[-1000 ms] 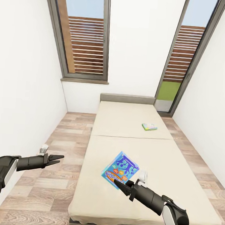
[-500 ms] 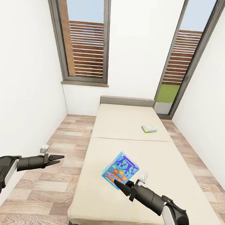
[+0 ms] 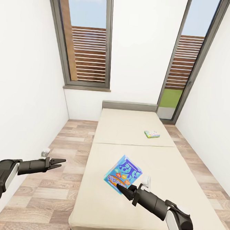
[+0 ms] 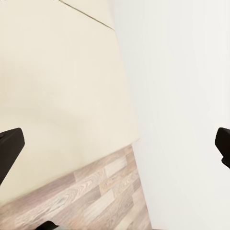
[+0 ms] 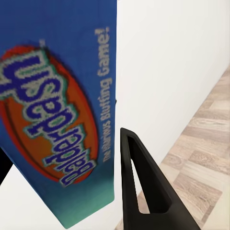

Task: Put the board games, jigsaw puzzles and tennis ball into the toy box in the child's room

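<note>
the blue board game [image 3: 123, 174] is clamped at its lower edge by the right gripper [image 3: 123, 189], above the bed [image 3: 132, 154]. it should be kept level in transit. the left gripper [image 3: 58, 163] is empty, fingers wide open. a second board game [image 3: 152, 134] lies further up the mattress.

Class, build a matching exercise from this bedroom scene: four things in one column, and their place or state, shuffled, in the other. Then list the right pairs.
Things:
1. blue board game
2. green board game
3. left gripper
4. bed

Place or state:
A. lying on the mattress near the headboard
B. between two tall windows
C. held in the right gripper
D. open, holding nothing

Pairs: 1-C, 2-A, 3-D, 4-B
</note>
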{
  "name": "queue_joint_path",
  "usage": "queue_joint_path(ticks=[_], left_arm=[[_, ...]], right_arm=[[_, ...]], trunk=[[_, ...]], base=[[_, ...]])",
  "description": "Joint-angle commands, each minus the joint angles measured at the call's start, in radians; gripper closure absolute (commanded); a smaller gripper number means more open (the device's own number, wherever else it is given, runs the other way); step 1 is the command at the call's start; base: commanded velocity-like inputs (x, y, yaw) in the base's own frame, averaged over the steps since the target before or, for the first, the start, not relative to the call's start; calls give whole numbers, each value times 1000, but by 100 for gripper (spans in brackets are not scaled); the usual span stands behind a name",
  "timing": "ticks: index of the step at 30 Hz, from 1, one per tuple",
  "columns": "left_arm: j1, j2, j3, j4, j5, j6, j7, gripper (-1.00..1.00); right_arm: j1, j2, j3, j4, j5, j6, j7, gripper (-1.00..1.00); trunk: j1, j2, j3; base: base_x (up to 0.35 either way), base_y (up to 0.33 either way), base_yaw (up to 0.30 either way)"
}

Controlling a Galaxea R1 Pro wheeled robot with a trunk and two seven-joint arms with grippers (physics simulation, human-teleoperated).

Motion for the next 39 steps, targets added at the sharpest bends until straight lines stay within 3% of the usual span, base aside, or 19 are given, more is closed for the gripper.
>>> queue_joint_path(ticks=[1,22,39], left_arm=[[-1,0,1,0,1,10,-2,-100],[-1,0,1,0,1,11,-3,-100],[-1,1,1,0,2,11,-5,-100]], right_arm=[[-1,-1,1,0,-8,8,-1,100],[-1,-1,1,2,-8,8,-1,100],[-1,0,-19,6,-13,8,-16,100]], trunk=[[1,-2,0],[1,-2,34],[1,-2,37]], base=[[0,0,0],[0,0,0],[0,0,0]])
